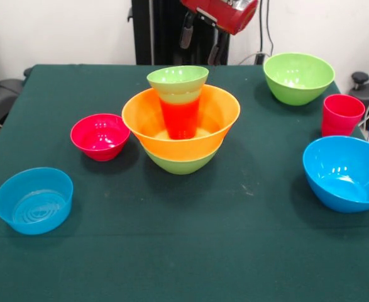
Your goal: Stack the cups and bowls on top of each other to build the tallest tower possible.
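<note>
The tower [180,119] stands mid-table: a big green bowl [181,163] at the bottom, the very wide orange bowl [146,123] nested in it, and an orange cup [180,119] upright inside. A pale yellow band [180,97] shows above the cup, and the small green bowl [178,78] sits on top. My gripper [201,39] hangs at the top edge, above and behind the tower, open and empty. Loose on the table are the small red bowl [100,136], small blue bowl [34,200], big blue bowl [346,172], red cup [342,114] and second big green bowl [298,77].
The green table cloth [190,245] covers the whole table. The black pedestal [156,31] stands at the far edge. Dark equipment and cables [366,88] sit off the table's far right corner.
</note>
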{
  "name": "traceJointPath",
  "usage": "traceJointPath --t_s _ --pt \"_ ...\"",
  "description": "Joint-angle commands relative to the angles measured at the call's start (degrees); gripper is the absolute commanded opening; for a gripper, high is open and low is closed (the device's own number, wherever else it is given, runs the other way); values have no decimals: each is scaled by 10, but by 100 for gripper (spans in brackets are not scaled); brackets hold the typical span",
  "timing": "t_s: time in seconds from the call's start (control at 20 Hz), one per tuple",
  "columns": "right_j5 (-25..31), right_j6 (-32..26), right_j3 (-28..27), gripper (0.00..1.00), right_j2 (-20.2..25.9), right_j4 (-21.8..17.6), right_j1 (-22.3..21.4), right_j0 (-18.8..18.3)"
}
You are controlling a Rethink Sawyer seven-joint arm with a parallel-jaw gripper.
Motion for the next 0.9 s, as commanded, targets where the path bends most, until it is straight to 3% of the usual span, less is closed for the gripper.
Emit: traceJointPath --t_s 0.05,0.35,0.55,0.7,0.9 --pt "6 -69 -13 100 49 -39 -17 -16" --pt "41 38 -104 100 68 12 39 20" --pt "68 132 -166 100 44 35 83 60" --pt "74 160 -183 100 46 66 104 71" --pt "77 182 -222 100 26 78 138 92"
